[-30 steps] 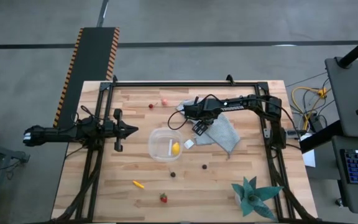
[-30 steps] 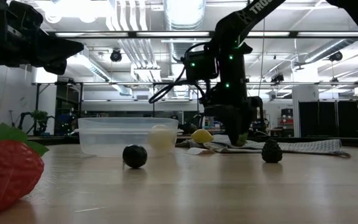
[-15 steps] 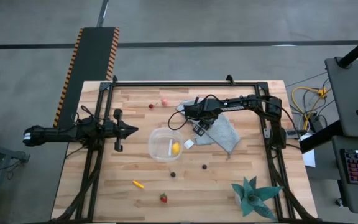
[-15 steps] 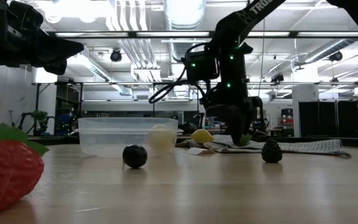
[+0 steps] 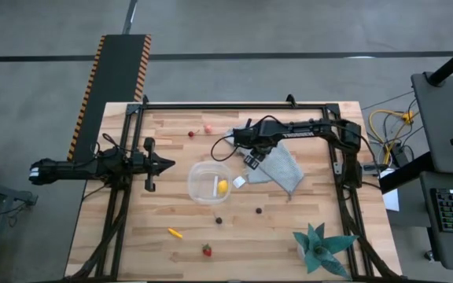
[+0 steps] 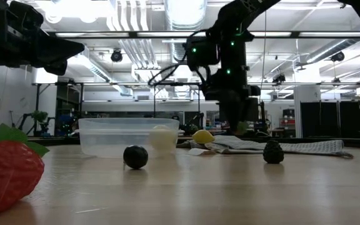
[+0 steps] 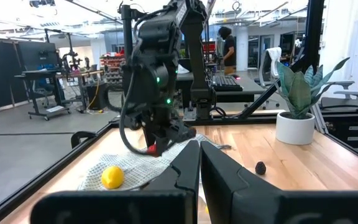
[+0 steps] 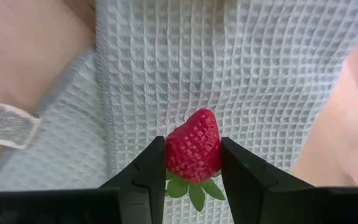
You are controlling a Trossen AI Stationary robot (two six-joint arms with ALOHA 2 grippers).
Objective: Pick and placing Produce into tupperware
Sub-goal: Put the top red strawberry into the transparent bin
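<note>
My right gripper (image 8: 193, 163) is shut on a red toy strawberry (image 8: 193, 151) a little above the grey-blue cloth (image 5: 278, 167). It also shows in the left wrist view, where the right gripper (image 7: 157, 144) carries the red piece. The clear tupperware (image 5: 203, 174) stands on the table to the cloth's left, with a yellow lemon (image 5: 222, 187) at its right side. Two small red berries (image 5: 191, 134) lie toward the far edge. Dark round pieces (image 5: 219, 221), an orange piece (image 5: 175, 233) and another strawberry (image 5: 206, 250) lie toward the near edge. My left gripper (image 5: 163, 164) waits shut, left of the tupperware. My right gripper pinches the strawberry by its two sides near the leafy end (image 8: 191, 171), one finger (image 8: 151, 168) on each side. The fingers come from above, pointing down. The berry is lifted clear of the cloth, its red tip pointing away from the fingers.
A small white tag (image 5: 239, 181) lies between the tupperware and the cloth. A teal spiky plant (image 5: 318, 248) stands at the near right corner. A black frame (image 5: 234, 104) runs round the far and side edges. Bare wood lies between the tupperware and the near pieces.
My right gripper has risen from the cloth, taking the strawberry up with it. The cloth has stayed flat on the table.
</note>
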